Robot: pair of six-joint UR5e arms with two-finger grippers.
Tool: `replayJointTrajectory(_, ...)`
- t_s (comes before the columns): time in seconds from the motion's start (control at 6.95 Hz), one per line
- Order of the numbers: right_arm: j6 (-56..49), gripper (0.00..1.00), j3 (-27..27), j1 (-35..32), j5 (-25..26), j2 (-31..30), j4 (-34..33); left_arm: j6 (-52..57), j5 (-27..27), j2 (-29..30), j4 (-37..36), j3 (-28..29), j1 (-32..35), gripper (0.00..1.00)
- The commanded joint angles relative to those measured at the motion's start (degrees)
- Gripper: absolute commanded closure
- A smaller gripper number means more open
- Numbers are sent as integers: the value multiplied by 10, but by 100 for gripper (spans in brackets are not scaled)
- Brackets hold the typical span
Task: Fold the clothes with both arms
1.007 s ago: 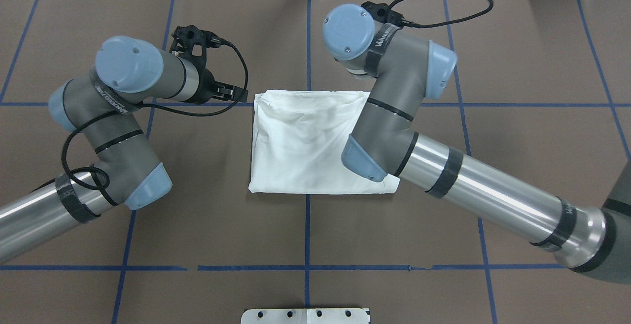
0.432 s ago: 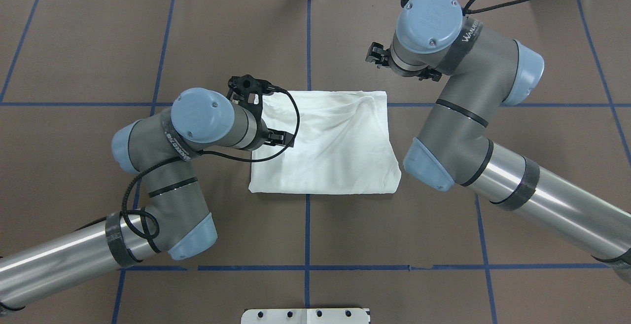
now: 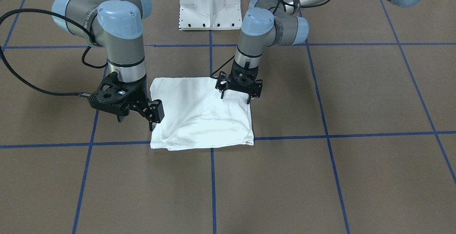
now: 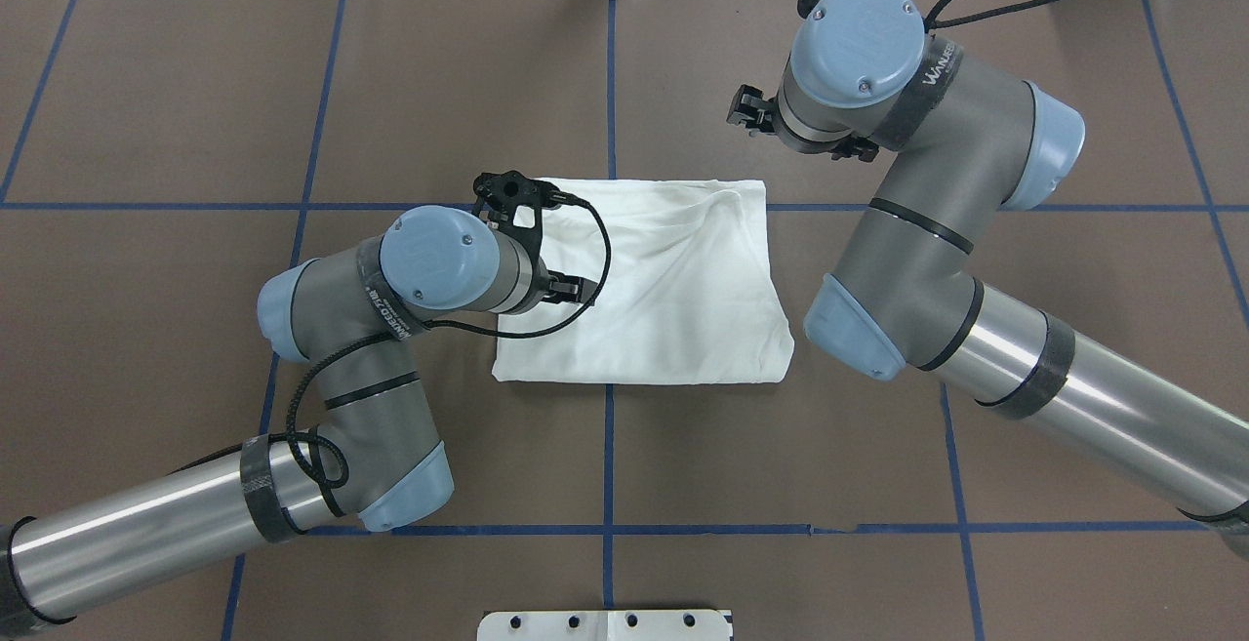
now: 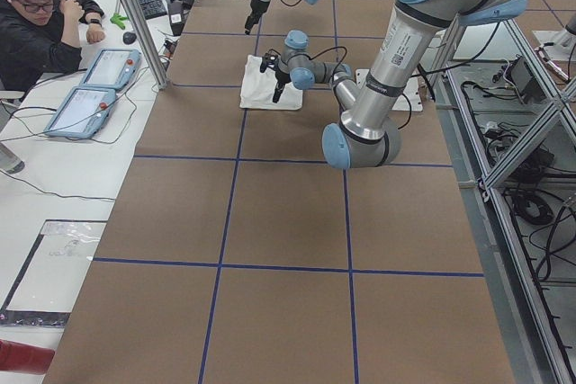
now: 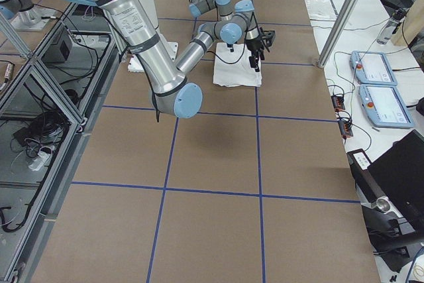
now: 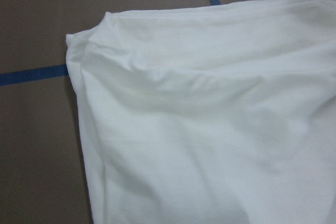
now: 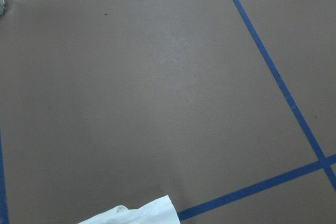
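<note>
- Left claw (image 3: 235,98): jaws spread with nothing between them, pointing straight down over the shirt (image 4: 673,300). It's at the edge on the robot's left, about midway along. Whether the fingertips touch the cloth, I can't quite tell from here.
- Its wrist camera is filled with the far corner, so I'd say it's lining up on an edge to pinch or flatten.
- Right claw (image 3: 136,123): also spread and empty, held up off the cloth, out past the shirt's far corner on the robot's right. Its own camera sees mostly bare bench (image 4: 195,85) and just a tip of white. I reckon it's parked clear so it can't drag the fold.
- The shirt lies mid-bench as a compact, roughly square packet. The sleeves are tucked out of sight, no print shows, and a few soft ridges cross the top layer.
- It sits where the blue tape lines (image 4: 609,446) cross, in easy reach of both arms.
- Judging by that shape, the folding is near its end, though a last tidy may remain.
</note>
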State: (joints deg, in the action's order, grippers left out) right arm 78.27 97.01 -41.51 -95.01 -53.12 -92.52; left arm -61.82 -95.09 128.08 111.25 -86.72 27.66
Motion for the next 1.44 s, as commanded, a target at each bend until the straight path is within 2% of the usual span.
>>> replayJointTrajectory(0.0,-2,0,-1,-2,0,-1,1,0,16,24,3,37,10,0)
replayJointTrajectory(0.43,-1,0,-1,-2,0,0,1,15,31,90,11,167,72,0)
replayJointTrajectory(0.58,-1,0,-1,-2,0,-1,1,26,52,100,12,193,84,0)
replayJointTrajectory(0.86,3,0,-2,-1,1,-5,1,62,50,110,15,205,128,0)
replayJointTrajectory(1.01,14,0,-2,9,4,-3,1,77,35,114,37,203,150,0)
replayJointTrajectory(1.29,115,0,-25,41,18,19,1,138,-97,92,80,179,191,0)
